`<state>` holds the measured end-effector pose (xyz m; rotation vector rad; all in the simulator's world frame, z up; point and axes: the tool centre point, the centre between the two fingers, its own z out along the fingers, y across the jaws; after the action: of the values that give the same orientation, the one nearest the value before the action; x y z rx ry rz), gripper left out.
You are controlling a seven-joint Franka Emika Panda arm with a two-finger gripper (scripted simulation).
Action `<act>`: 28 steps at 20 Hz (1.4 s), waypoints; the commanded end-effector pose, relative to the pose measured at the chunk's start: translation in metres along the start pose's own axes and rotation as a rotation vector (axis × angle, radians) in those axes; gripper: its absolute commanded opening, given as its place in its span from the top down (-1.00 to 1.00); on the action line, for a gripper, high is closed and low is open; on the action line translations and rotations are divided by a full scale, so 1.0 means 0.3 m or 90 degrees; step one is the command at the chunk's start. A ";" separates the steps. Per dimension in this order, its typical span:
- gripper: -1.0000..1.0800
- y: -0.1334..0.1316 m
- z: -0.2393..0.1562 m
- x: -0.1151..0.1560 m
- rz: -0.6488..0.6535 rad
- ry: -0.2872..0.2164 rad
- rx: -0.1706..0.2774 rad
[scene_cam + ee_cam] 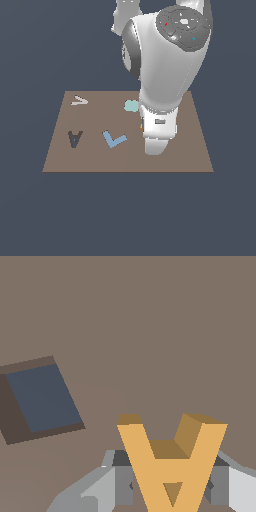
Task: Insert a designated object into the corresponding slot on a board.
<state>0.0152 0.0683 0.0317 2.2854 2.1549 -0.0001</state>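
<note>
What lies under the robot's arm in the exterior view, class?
Bare board shows around the arm. The arm hides the gripper; only the wrist view shows the orange A between its fingers. The square hole is covered too.

One brown board (55, 155) lies in the exterior view; it carries one dark A-shaped slot (75, 138), one light-blue L-shaped piece (114, 139), one white V-shaped piece (79, 101) and one pale teal rounded piece (131, 105), so three loose shapes show there; one white robot arm (165, 65) stands over the board; a sliver of orange shows at the arm's lower end, too small to count as a separate thing. In the wrist view there is one orange A-shaped block (170, 461), one dark square hole (42, 398), and one gripper (170, 486) with two grey fingers (107, 488), one on each side of the block.
</note>
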 end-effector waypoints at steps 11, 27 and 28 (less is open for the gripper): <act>1.00 -0.101 -0.007 -0.187 -0.256 0.000 -0.001; 1.00 -0.108 -0.015 -0.454 -0.572 -0.001 -0.001; 1.00 -0.103 -0.016 -0.470 -0.591 -0.001 -0.001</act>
<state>-0.0253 -0.0633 0.0361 1.1474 2.9219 -0.0008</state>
